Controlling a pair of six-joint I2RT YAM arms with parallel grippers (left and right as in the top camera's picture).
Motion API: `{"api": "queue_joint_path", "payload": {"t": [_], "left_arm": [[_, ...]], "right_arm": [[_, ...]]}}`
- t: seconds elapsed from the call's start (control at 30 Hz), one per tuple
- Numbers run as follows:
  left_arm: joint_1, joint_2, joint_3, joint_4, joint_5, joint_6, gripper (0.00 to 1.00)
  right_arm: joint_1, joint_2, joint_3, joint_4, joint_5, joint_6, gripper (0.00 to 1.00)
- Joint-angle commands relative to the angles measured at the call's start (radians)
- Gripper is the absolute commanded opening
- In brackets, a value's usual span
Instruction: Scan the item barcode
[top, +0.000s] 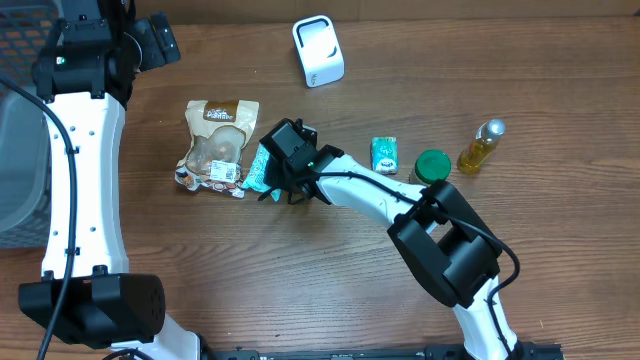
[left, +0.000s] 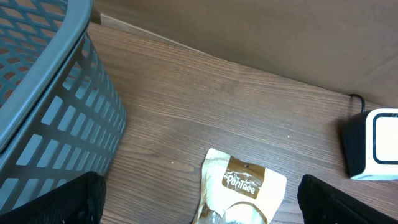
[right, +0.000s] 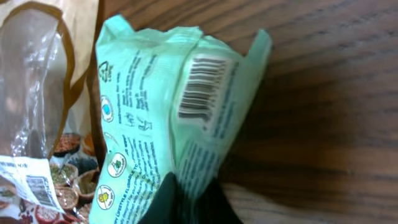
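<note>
**A:** Where was the item at that point?

**B:** The mint-green packet (right: 149, 124) lay on the table (top: 300, 290), right against the brown pouch (top: 216, 140) and well apart from the white scanner (top: 318, 50) at the far edge. The right end effector (right: 188, 198) was clamped on the packet's middle.

**A:** And the other arm?

**B:** The left end effector (top: 152, 40) hung wide open and empty beside the basket (left: 50, 93).

**A:** So what looked risky?

**B:** The grip, mostly. It seemed to hold only a thin fold of soft film near the middle of the packet. I judged that a quick lift could let the film slide out, or let the packet droop and swing from that pinch.

**A:** Would that have spoiled the scan?

**B:** Probably. The barcode (right: 200, 87) sat on a creased, bowed panel. If the packet sagged or twisted on the way over, the bars could end up angled away from the scanner's window or folded on themselves, and there would be no read.

**A:** Anything nearby in the way?

**B:** The pouch. With the two bags in contact, pulling the packet sideways rather than upward might have dragged the pouch along. A low approach could also have nudged the light scanner off its spot.
</note>
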Motion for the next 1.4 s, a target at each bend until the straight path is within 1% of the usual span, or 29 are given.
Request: {"api": "queue_joint_path", "payload": {"t": [0.0, 0.13, 0.23, 0.33, 0.37, 0.43, 0.47, 0.5, 0.53, 0.63, 0.7, 0.8, 1.0, 1.1, 1.23, 1.37], "left_arm": [[0.005, 0.003, 0.008, 0.000, -0.013, -0.014, 1.00], [0.005, 0.003, 0.008, 0.000, -0.013, -0.014, 1.00], [0.005, 0.003, 0.008, 0.000, -0.013, -0.013, 1.00], [0.005, 0.003, 0.008, 0.000, -0.013, -0.014, 0.99], [0.005, 0.003, 0.008, 0.000, -0.013, -0.014, 1.00], [0.005, 0.003, 0.008, 0.000, -0.013, -0.014, 0.99], [0.005, 0.003, 0.008, 0.000, -0.013, -0.014, 1.00], [0.005, 0.003, 0.008, 0.000, -0.013, -0.014, 1.00], [0.005, 0.003, 0.008, 0.000, -0.013, -0.014, 0.99], [0.005, 0.003, 0.008, 0.000, -0.013, -0.013, 1.00], [0.005, 0.003, 0.008, 0.000, -0.013, -0.014, 0.99], [0.005, 0.003, 0.008, 0.000, -0.013, -0.013, 1.00], [0.005, 0.003, 0.008, 0.000, -0.013, -0.014, 1.00], [0.004, 0.003, 0.008, 0.000, -0.013, -0.014, 1.00], [0.005, 0.003, 0.008, 0.000, -0.013, -0.014, 0.99], [0.005, 0.003, 0.008, 0.000, -0.013, -0.014, 1.00]], "right_arm": [[-0.004, -0.010, -0.023, -0.077, 0.013, -0.090, 0.04], [-0.055, -0.034, -0.021, -0.210, 0.012, -0.213, 0.04], [-0.110, -0.060, -0.008, -0.332, 0.008, -0.401, 0.04], [-0.156, -0.068, 0.002, -0.440, -0.018, -0.632, 0.10], [-0.171, -0.068, 0.002, -0.467, -0.025, -0.685, 0.12], [-0.200, -0.068, 0.003, -0.491, -0.029, -0.727, 0.17], [-0.229, -0.068, 0.006, -0.496, -0.029, -0.729, 0.25], [-0.243, -0.068, 0.011, -0.497, -0.029, -0.725, 0.29], [-0.260, -0.068, 0.019, -0.500, -0.032, -0.704, 0.32], [-0.290, -0.068, 0.042, -0.514, -0.082, -0.625, 0.42], [-0.305, -0.068, 0.044, -0.519, -0.172, -0.591, 0.50], [-0.311, -0.068, 0.043, -0.542, -0.314, -0.588, 0.57], [-0.290, -0.068, 0.043, -0.598, -0.425, -0.583, 0.64], [-0.274, -0.068, 0.043, -0.592, -0.492, -0.534, 0.66], [-0.258, -0.068, 0.043, -0.552, -0.581, -0.535, 0.66], [-0.255, -0.068, 0.048, -0.542, -0.579, -0.523, 0.64]]}}
